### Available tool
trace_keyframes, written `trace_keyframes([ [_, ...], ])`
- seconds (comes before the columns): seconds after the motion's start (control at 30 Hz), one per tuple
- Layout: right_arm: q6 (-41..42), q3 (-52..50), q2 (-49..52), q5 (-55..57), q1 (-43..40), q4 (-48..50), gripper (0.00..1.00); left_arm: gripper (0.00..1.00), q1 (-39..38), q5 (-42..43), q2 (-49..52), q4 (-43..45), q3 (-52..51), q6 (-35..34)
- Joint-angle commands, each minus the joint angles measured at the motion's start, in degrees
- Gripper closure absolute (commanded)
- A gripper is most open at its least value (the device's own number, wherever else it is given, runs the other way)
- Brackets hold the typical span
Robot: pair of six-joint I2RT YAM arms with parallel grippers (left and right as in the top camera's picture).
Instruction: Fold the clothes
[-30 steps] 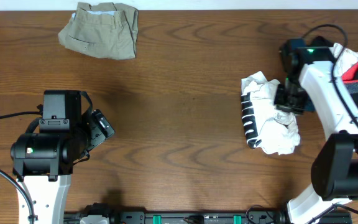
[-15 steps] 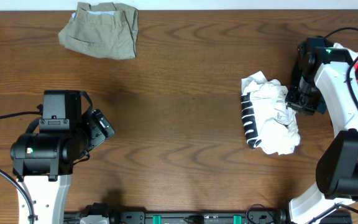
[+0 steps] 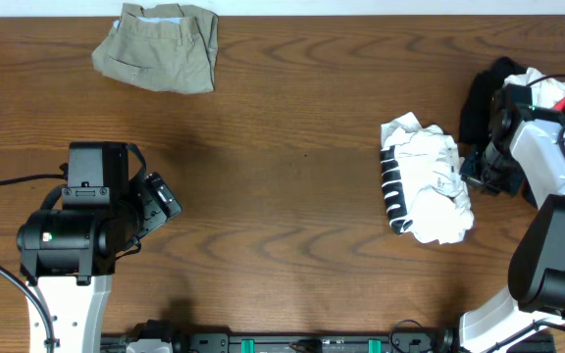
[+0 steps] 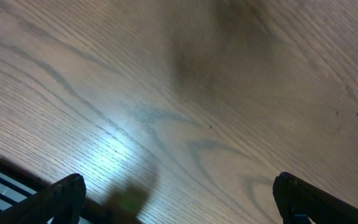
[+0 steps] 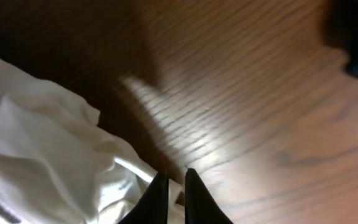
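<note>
White top sits crumpled on the worktop, right of centre, not spread out at all. Its long axis runs near-to-far. The striped trim runs down the side facing the middle of the worktop.

Right claw is at the top's outer edge, so the top lies inboard of it, toward the left. The claw is closed almost all the way, only a slit between the tips. In the wrist view, white cloth runs right up to the tips on the inboard side. Can't tell if a fold is actually pinched; looks more like touching than gripping.

Left claw is well apart from the top, over bare wood at the near left. It is spread fully wide with nothing in it.

The right arm is clearly nearer, so the next grab on the top is likely its job. It would need to open first and take an edge or corner, then drag toward the middle to flatten the top. The left arm has a long reach across.

A khaki piece lies at the far left, already bunched flat and out of the way. A pile of black, white and red cloth is at the far right, just behind the right arm. It is close enough that the arm or its cable could snag it on a swing back. Nothing stands between the top and the centre.
</note>
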Motion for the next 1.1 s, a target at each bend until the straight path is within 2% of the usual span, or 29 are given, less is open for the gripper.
trace_keyframes([
  [0.0, -2.1, -2.4, 0.17, -3.91, -0.31, 1.7, 0.92, 0.02, 0.28, -0.7, 0.07, 0.04, -0.44, 1.18],
  [0.17, -2.08, -5.09, 0.17, -6.75, 0.09, 4.02, 0.95, 0.02, 0.28, -0.7, 0.07, 0.02, -0.44, 1.18],
  [0.33, -3.61, -7.19, 0.17, -11.26, 0.92, 5.11, 0.93, 0.02, 0.28, -0.7, 0.07, 0.02, -0.44, 1.18],
  [0.67, -4.2, -13.27, 0.17, -12.81, 5.09, 10.51, 0.93, 0.02, 0.28, -0.68, 0.07, 0.0, -0.44, 1.18],
  [1.07, -4.2, -13.25, 0.17, -25.29, 14.56, 25.42, 0.86, 0.02, 0.28, -0.68, 0.07, 0.0, -0.44, 1.18],
])
